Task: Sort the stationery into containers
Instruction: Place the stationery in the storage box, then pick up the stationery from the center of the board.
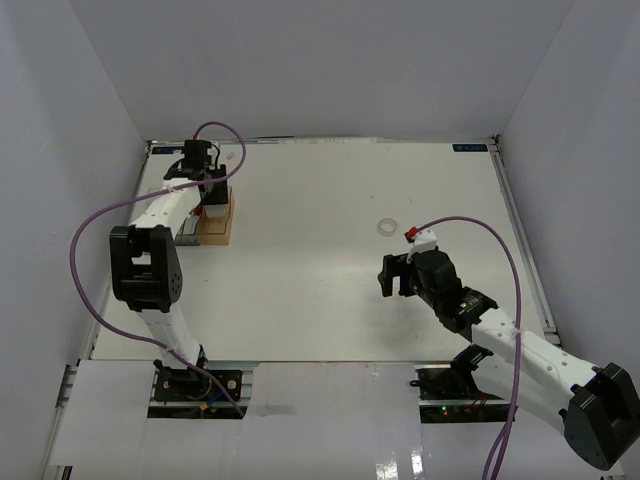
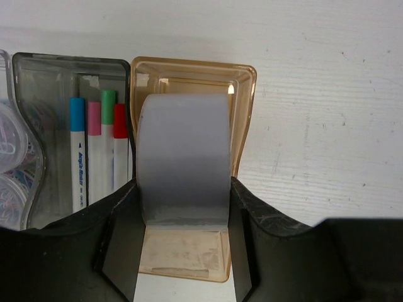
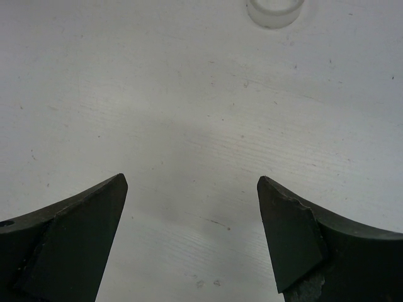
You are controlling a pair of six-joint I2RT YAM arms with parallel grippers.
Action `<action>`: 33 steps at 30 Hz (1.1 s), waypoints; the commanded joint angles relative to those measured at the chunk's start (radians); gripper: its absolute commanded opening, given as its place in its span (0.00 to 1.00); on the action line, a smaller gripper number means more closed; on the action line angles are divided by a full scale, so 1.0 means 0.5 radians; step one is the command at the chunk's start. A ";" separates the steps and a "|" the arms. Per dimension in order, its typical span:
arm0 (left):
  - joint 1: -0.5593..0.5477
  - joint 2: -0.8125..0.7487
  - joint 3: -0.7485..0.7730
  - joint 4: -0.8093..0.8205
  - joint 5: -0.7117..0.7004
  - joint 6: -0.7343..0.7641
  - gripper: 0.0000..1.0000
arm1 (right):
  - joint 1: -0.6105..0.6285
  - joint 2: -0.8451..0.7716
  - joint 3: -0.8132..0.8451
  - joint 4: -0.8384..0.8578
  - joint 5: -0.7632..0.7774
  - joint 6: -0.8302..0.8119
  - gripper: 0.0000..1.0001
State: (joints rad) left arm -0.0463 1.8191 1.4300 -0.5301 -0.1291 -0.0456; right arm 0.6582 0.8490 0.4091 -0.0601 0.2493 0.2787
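Observation:
My left gripper (image 2: 182, 196) is shut on a whitish tape roll (image 2: 182, 151), held upright above the amber-orange bin (image 2: 244, 85); in the top view that gripper (image 1: 210, 192) hangs over the bin (image 1: 219, 228) at the far left. Beside it, the smoky grey bin (image 2: 38, 69) holds markers (image 2: 94, 151) with blue, pink, green and red caps. The clear bin (image 2: 7, 94) shows at the left edge with round jars (image 2: 9, 170) inside. A second tape roll (image 1: 386, 226) lies flat on the table (image 3: 275, 11). My right gripper (image 1: 395, 275) stands open above bare table (image 3: 192, 182), short of that roll.
White walls enclose the table on three sides. A purple cable loops from each arm. The table's raised rim (image 1: 520, 230) runs along the right side.

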 commanded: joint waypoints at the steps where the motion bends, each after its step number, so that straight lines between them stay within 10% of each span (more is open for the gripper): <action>1: 0.019 0.065 0.079 0.066 -0.024 0.008 0.51 | -0.016 0.011 -0.008 0.096 -0.020 -0.017 0.90; 18: 0.025 0.001 0.144 0.060 0.046 -0.025 0.78 | -0.055 0.017 0.065 0.093 -0.063 0.010 0.90; 25: 0.028 -0.434 0.076 0.020 0.212 -0.139 0.98 | -0.374 0.250 0.381 -0.137 -0.103 0.124 0.94; 33: 0.028 -1.177 -0.503 0.274 0.521 -0.424 0.98 | -0.764 0.731 0.813 -0.184 -0.103 0.133 0.98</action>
State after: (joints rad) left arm -0.0380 1.3506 1.2827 -0.4461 0.0353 -0.1764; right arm 0.3202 1.1473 0.7242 -0.1371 0.2028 0.3317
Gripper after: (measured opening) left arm 0.979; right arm 0.989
